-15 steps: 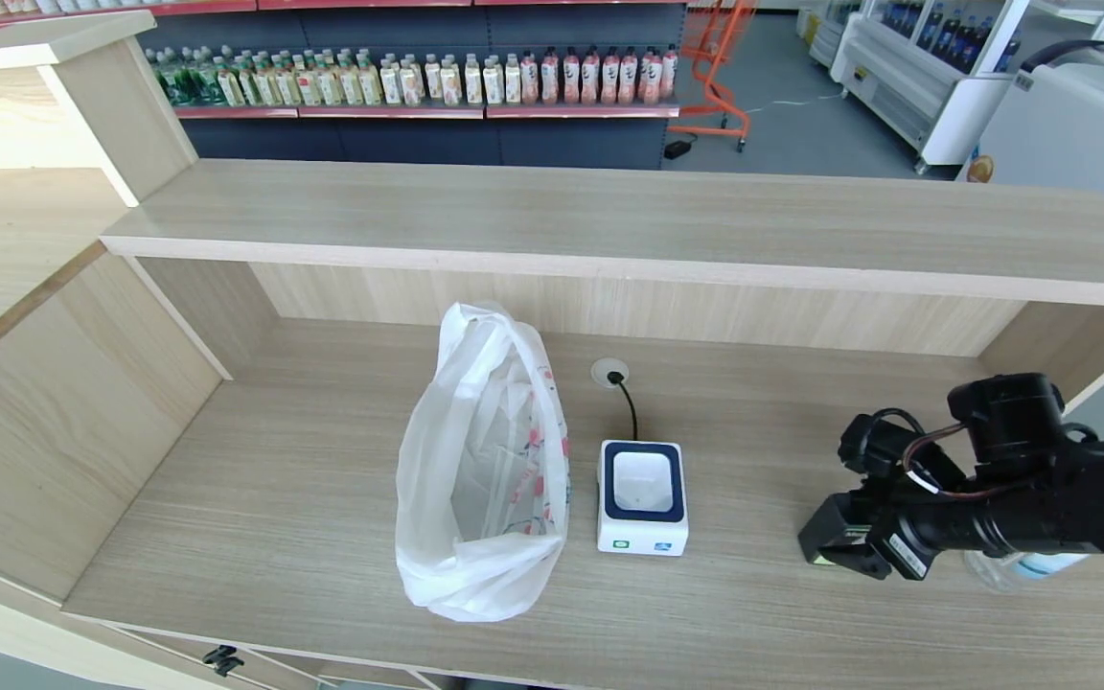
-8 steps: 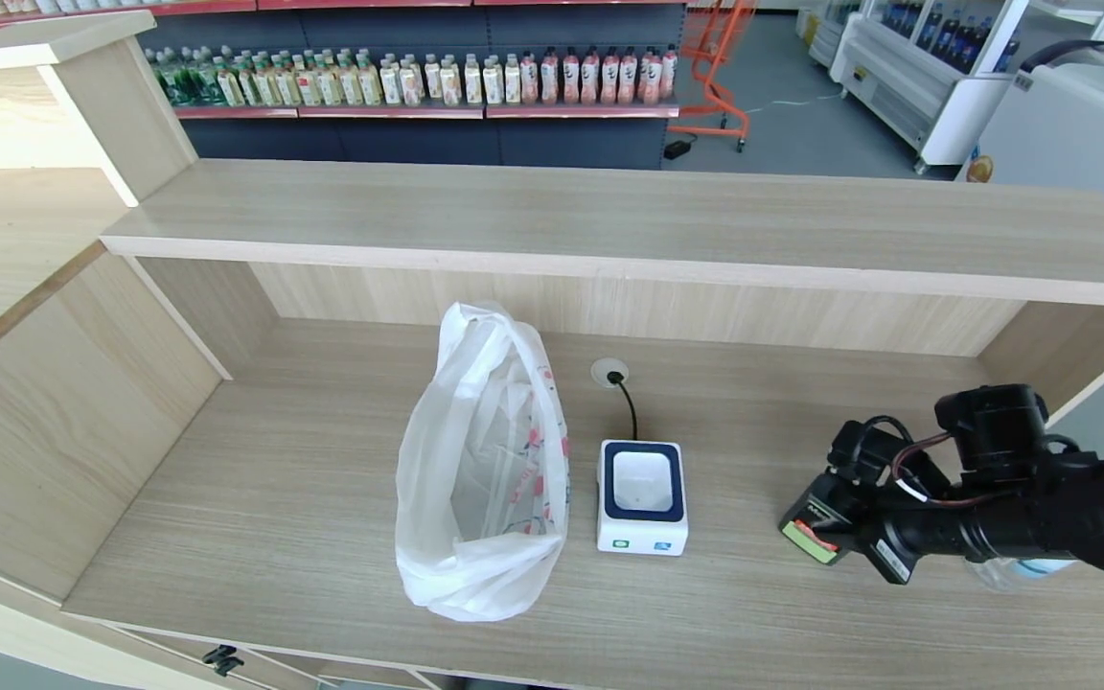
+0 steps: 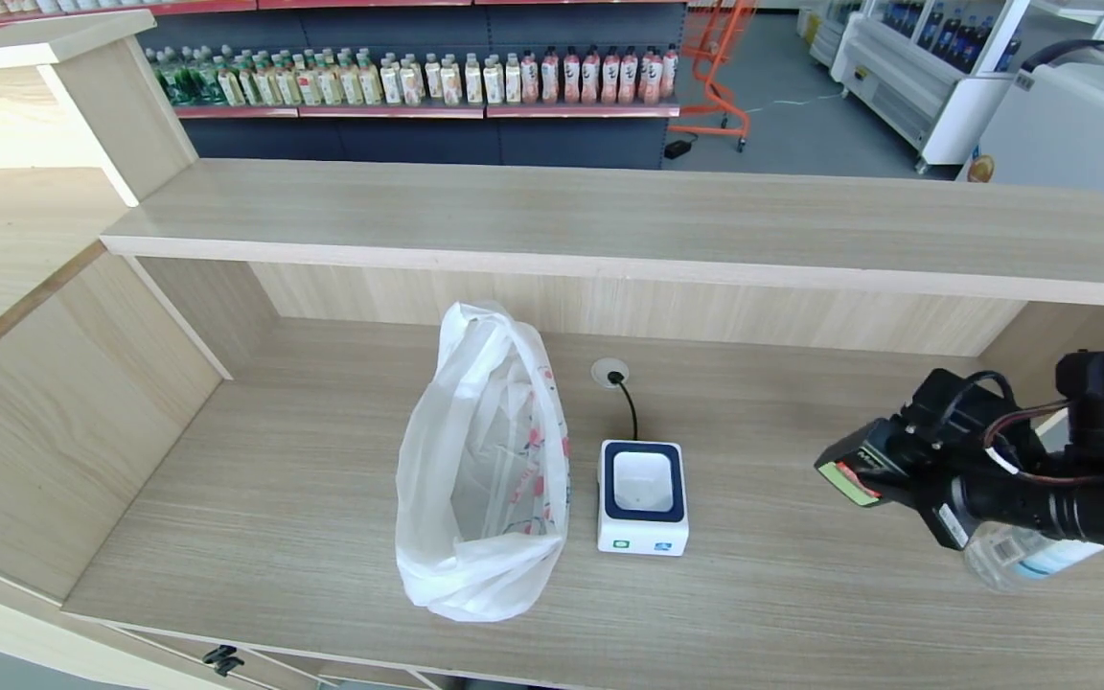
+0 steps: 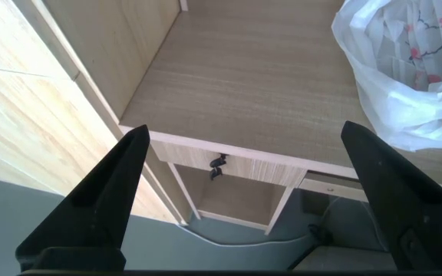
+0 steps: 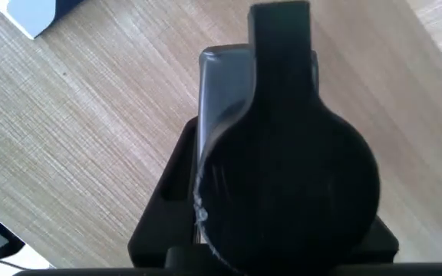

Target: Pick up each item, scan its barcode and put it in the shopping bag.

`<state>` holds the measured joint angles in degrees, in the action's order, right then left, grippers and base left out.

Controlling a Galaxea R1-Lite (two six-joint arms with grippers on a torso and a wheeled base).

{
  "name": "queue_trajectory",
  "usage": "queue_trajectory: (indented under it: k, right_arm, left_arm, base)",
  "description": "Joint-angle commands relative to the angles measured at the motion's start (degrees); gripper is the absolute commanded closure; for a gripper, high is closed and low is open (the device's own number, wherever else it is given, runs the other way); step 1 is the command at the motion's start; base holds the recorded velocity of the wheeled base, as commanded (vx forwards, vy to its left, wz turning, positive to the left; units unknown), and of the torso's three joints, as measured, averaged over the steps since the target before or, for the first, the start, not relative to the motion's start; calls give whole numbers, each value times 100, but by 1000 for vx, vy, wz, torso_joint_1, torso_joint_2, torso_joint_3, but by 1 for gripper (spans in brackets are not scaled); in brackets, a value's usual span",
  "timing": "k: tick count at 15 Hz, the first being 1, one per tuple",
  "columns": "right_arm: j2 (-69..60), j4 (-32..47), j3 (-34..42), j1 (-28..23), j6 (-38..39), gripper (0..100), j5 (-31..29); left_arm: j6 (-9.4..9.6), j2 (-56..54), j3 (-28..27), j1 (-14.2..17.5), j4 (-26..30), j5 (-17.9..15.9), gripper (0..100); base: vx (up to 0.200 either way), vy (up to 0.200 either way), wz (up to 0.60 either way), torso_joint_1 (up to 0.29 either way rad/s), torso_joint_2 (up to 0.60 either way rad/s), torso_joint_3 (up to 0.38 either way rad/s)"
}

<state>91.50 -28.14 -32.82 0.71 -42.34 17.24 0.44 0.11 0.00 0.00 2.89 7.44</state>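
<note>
While the right gripper (image 3: 883,458) holds the box (image 3: 847,475), head view: the jaws pinch the small dark box up in the air. It is over the right side of the counter (image 3: 763,613), well apart from the scanner (image 3: 642,494).
Head view, the scanner: it sits flat on the counter, just beside the shopping bag (image 3: 480,470). Its window faces up.
Head view, the bottle (image 3: 1017,558): it lies on the counter under the right arm. It looks like the next thing to pick up.
Step in hand: I think the box is about to be scanned.
How to do it well: bring the box over the scanner window. Turn it so the barcode looks down at the window. I cannot see which side has the barcode.
Left wrist view, the left gripper (image 4: 244,134): its jaws are spread wide with nothing in them. It hangs out past the front edge of the counter, to the side of the bag. It has no job in this step.
Right wrist view, the grip: the jaws squeeze the box, and a grey side of the box shows between them. A corner of the scanner peeks in, well apart from the box.
Watch out: a fast turn could make the box slip, so go slow and hold tight. Lift high enough to pass over the scanner without a bump.
</note>
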Motion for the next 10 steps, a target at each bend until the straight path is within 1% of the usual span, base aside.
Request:
queue_trajectory:
  k: [1,2,3,4,5,6,7,8,9,10]
  right_arm:
    - [-1521,-684,997,-229,-776,100,96]
    - [-1486,-974,1005,-466,-1716,100,614]
    - [-1319,-1291,1093,-624,-2455,100,1607]
    - [-1223,-1308,1128,-695,-2841,100,2152]
    - [-1108,-1106,1164,-844,-4995,100,3339]
    - [-1152,-1054,1137,-835,-6489,100,3796]
    - [-1196,-1027,1172,-756,-7816,100,4385]
    - [-1266,-913,1216,-510,-8748,100,4807]
    - [-1249,-825,1207,-387,-8871,100,4824]
    - [-1196,-447,1190,-62,-9442,100,4754]
  left_arm:
    - [0,-2,0,0,1,3,0]
    - [0,-2,0,0,1,3,0]
    - [0,-2,0,0,1,3,0]
    - [0,-2,0,0,1,3,0]
    - [0,-2,0,0,1,3,0]
    - [0,-2,0,0,1,3,0]
    - [0,-2,0,0,1,3,0]
    - [0,-2,0,0,1,3,0]
    - [0,-2,0,0,1,3,0]
    - [0,-2,0,0,1,3,0]
  base:
    - [0,0,0,0,0,0]
    - [0,0,0,0,0,0]
    - [0,0,0,0,0,0]
    - [0,0,0,0,0,0]
    - [0,0,0,0,0,0]
    - [0,0,0,0,0,0]
    - [0,0,0,0,0,0]
    - [0,0,0,0,0,0]
    - [0,0,0,0,0,0]
    - [0,0,0,0,0,0]
